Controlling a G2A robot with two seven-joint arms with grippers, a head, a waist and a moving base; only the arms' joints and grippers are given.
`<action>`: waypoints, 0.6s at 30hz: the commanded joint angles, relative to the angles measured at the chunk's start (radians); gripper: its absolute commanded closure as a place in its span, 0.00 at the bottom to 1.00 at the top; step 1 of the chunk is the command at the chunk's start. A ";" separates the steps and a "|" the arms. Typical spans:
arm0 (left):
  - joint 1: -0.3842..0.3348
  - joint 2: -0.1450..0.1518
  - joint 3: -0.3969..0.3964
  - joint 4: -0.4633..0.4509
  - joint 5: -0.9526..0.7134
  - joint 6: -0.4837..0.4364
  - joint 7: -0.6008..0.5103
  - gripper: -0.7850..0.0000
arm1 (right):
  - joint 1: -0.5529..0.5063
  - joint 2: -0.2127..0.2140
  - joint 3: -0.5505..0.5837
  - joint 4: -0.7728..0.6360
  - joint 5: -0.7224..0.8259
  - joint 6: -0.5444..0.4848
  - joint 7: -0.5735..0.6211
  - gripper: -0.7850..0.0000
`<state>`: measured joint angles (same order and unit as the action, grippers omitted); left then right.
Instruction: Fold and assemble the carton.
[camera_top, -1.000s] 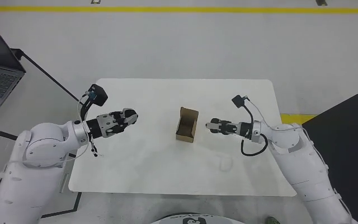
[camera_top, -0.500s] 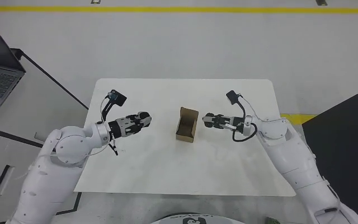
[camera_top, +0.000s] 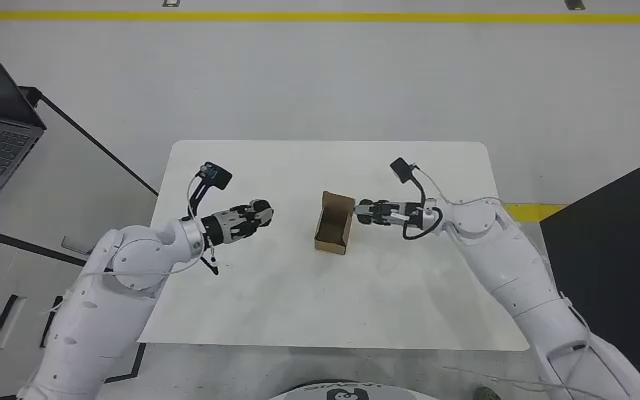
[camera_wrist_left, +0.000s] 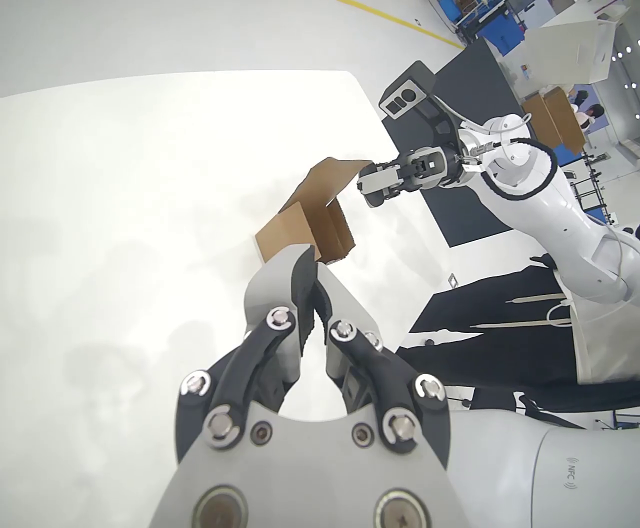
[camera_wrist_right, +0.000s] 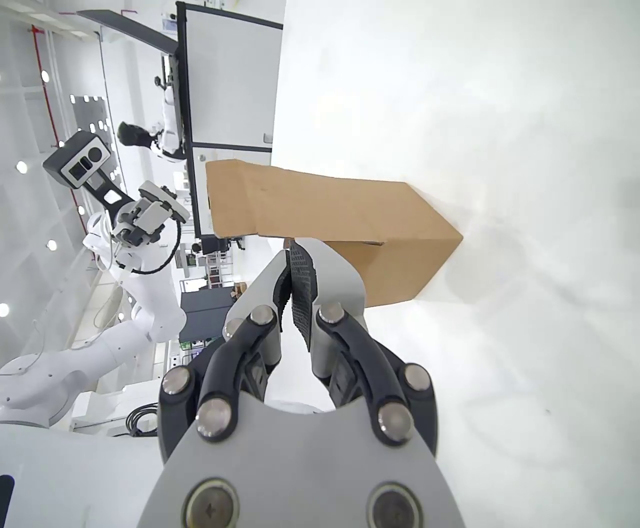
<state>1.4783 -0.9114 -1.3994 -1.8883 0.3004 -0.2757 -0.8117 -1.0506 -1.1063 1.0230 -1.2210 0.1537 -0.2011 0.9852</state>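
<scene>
A small brown carton (camera_top: 335, 222) stands open-topped in the middle of the white table (camera_top: 300, 310), one flap raised. My right gripper (camera_top: 362, 213) is shut with its tips right at the carton's right side, under the raised flap; I cannot tell whether they touch it. In the right wrist view the carton (camera_wrist_right: 340, 215) sits just beyond the shut gripper (camera_wrist_right: 296, 248). My left gripper (camera_top: 260, 212) is shut and empty, a short way left of the carton. The left wrist view has the carton (camera_wrist_left: 310, 220) past its gripper (camera_wrist_left: 311, 257), with the right gripper (camera_wrist_left: 371, 189) at the flap's edge.
A laptop (camera_top: 14, 130) on a dark stand sits off the table's left. A black floor mat (camera_top: 600, 230) lies to the right. Open table surface surrounds the carton on all sides.
Both arms have closed in on the carton. The right gripper moved left to the carton's side; the left gripper moved right.
</scene>
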 joint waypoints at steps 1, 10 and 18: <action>-0.004 0.000 0.003 0.003 0.005 0.003 0.001 1.00 | 0.009 -0.003 -0.007 0.012 -0.004 -0.012 -0.009 1.00; -0.014 -0.002 0.017 0.020 0.012 0.006 -0.003 1.00 | 0.039 -0.016 -0.031 0.038 -0.039 -0.070 -0.064 1.00; -0.022 -0.004 0.048 0.055 0.045 0.000 -0.012 1.00 | 0.017 -0.012 -0.016 0.040 0.000 -0.078 -0.025 1.00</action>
<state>1.4579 -0.9141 -1.3588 -1.8396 0.3450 -0.2742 -0.8233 -1.0273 -1.1198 1.0025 -1.1804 0.1456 -0.2783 0.9516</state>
